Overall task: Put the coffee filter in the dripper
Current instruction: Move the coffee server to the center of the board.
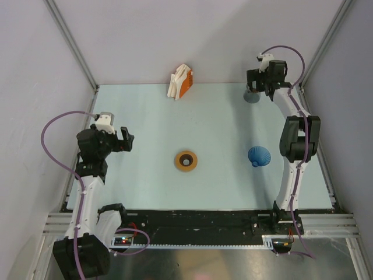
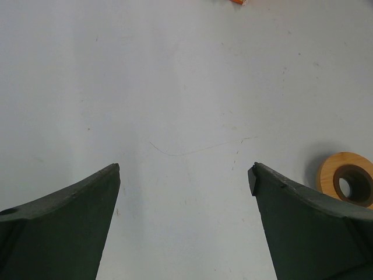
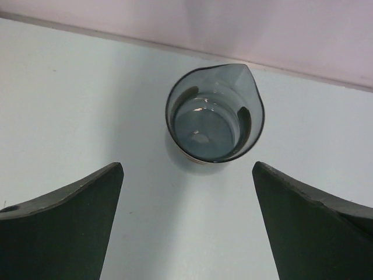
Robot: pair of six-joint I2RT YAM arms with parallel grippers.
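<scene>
R hand (image 3: 186, 167) spread wide nr grey cup (image 3: 214, 114); dripper (image 1: 259, 156) well apart.

The pale bench (image 1: 145, 125) carries an orange ring (image 1: 186, 161) at centre and the blue dripper (image 1: 259, 156) right of it. A grey cup (image 3: 214, 114) (spouted) and a white-and-orange pack (image 1: 181, 81) are at the far edge.

Ring (image 1: 186, 161) at table (image 1: 221, 122) centre, dripper (image 1: 259, 156) right of it, filter pack (image 1: 181, 81) at far edge behind ring, cup (image 3: 213, 116) far right corner, just ahead of right gripper (image 3: 187, 165), left gripper (image 2: 184, 168) over left side.
</scene>
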